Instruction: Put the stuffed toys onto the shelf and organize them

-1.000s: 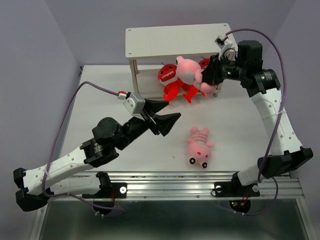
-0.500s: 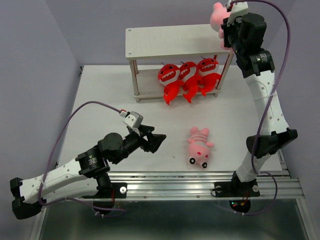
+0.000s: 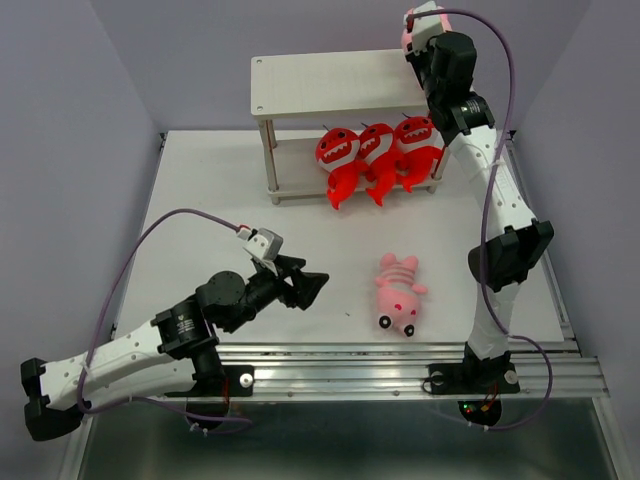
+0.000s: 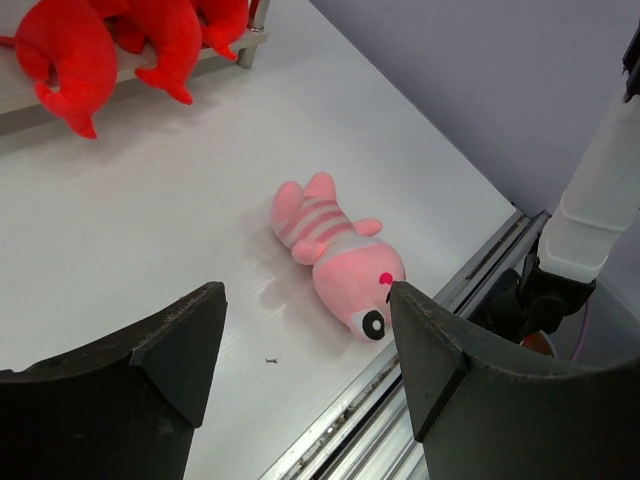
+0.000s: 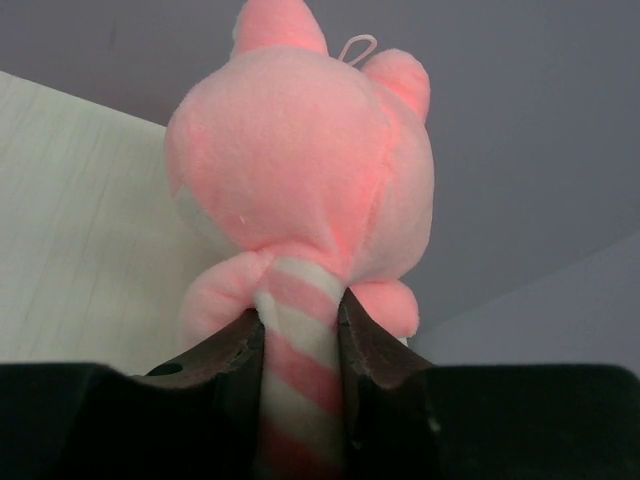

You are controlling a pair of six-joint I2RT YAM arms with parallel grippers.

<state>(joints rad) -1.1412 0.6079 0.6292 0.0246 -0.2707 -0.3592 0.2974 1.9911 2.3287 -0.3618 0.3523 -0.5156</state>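
The right gripper is up high. A second ago it was already high in front of the top board, above the level of the three red soft monsters with white teeth. Now it is up by the right end of the top board of the small pale wooden shelf with thin legs. It is pinching a pink soft toy with white stripes by its stripy middle. The toy's head sticks up above the fingers. I cannot tell if the toy touches the board yet. I think it belongs on the top board, so it just needs lowering and letting go.

The left gripper has pulled back toward its own side. Its fingers are spread wide and hold nothing. It points at the other pink stripy soft toy, which lies on the white surface, well apart from the shelf. That one still has to be put away. The red monsters sit in a row on the lower board.
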